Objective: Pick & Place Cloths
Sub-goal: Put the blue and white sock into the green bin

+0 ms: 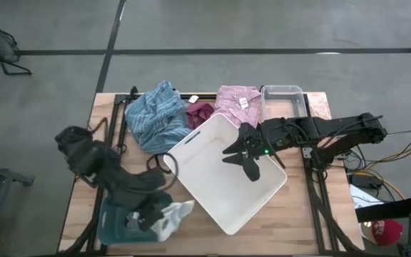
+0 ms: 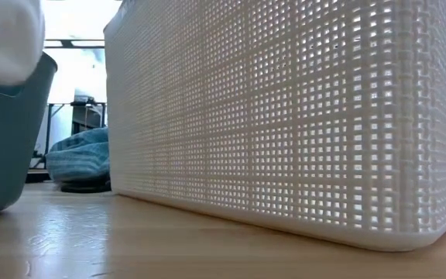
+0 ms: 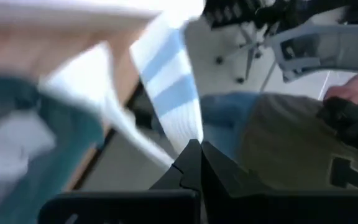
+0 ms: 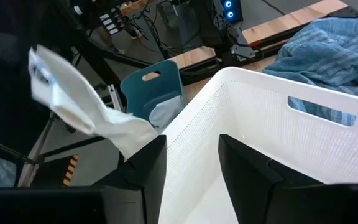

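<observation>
Seen from above, a wooden table point(image 1: 77, 214) was shown with a large white basket point(image 1: 223, 193) set at an angle in the centre of the frame. The right gripper point(image 1: 242, 158) was held over the basket's upper right part, its jaws parted to a moderate gap with nothing between them. At the lower left of the frame the left gripper point(image 1: 164, 212) was placed just beside a small teal bin point(image 1: 109, 223), its jaws shut on a white cloth point(image 1: 173, 214) that hung over the bin's edge; in the left wrist view the cloth point(image 3: 169, 81) was seen with pale blue stripes, pinched at the fingertips.

The remaining cloths were left along the upper edge of the table: a blue striped cloth point(image 1: 155, 114) at upper left of the basket, a maroon cloth point(image 1: 200, 113) next to it, and a pink cloth point(image 1: 235, 103) with a white tag, beside a clear tub point(image 1: 284, 93).

Two risks were judged likely. The white cloth, gripped only by a thin fold, could slip free or snag on the bin rim if lifted quickly. The right arm, positioned high over the basket, could strike the basket wall if lowered too early when swung toward the pile
</observation>
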{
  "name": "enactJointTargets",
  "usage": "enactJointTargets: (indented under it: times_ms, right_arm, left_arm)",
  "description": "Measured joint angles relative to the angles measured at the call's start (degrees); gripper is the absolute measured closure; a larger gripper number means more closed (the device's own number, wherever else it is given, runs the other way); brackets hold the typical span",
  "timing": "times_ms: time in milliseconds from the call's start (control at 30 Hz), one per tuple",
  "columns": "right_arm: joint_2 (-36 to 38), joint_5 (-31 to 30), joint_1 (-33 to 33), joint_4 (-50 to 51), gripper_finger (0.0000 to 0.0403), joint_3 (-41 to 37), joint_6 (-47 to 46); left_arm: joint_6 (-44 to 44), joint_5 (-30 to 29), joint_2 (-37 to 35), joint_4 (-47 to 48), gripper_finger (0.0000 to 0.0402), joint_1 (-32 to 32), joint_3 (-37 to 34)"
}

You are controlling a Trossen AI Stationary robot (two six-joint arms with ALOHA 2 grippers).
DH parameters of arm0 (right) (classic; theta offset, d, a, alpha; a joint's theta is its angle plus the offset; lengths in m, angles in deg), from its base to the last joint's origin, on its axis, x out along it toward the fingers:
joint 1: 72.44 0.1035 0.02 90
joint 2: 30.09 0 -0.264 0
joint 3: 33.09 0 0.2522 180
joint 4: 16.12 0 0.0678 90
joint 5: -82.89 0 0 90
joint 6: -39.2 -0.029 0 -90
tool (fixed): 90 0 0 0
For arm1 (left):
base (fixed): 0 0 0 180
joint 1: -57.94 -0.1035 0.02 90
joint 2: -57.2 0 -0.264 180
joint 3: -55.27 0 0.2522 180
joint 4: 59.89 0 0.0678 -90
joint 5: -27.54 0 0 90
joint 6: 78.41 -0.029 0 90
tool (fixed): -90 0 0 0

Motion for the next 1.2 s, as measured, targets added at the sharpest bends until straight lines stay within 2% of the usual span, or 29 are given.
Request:
enactJointTargets:
  times_ms: [167, 333, 533, 800, 1067, 1200]
  right_arm:
    - [0.0, 0.0, 0.0, 0.1, 0.0258, 0.0, 0.9]
    - [0.0, 0.0, 0.0, 0.1, 0.0275, 0.0, 1.5]
    - [0.0, 0.0, 0.0, 0.2, 0.0301, 0.0, 1.8]
    - [0.0, 0.0, -0.1, 0.2, 0.0331, 0.0, 3.0]
    - [0.0, 0.0, -0.1, 0.3, 0.0346, 0.0, 3.5]
    - [0.0, 0.0, -0.1, 0.3, 0.0343, 0.0, 3.5]
  left_arm:
    - [10.2, 7.9, -4.4, 8.1, 0.0401, 0.8, -4.0]
    - [12.6, 10.9, -8.6, 7.3, 0.0401, 0.8, -14.1]
    - [13.5, 24.2, -11.7, 7.2, 0.04, 1.0, -26.6]
    - [10.1, 33.1, -15.8, 7.2, 0.04, 1.8, -39.1]
    - [9.7, 33.8, -21.7, 7.2, 0.0401, 2.5, -42.9]
    - [12.5, 33.0, -25.4, 7.2, 0.0401, 2.7, -44.7]
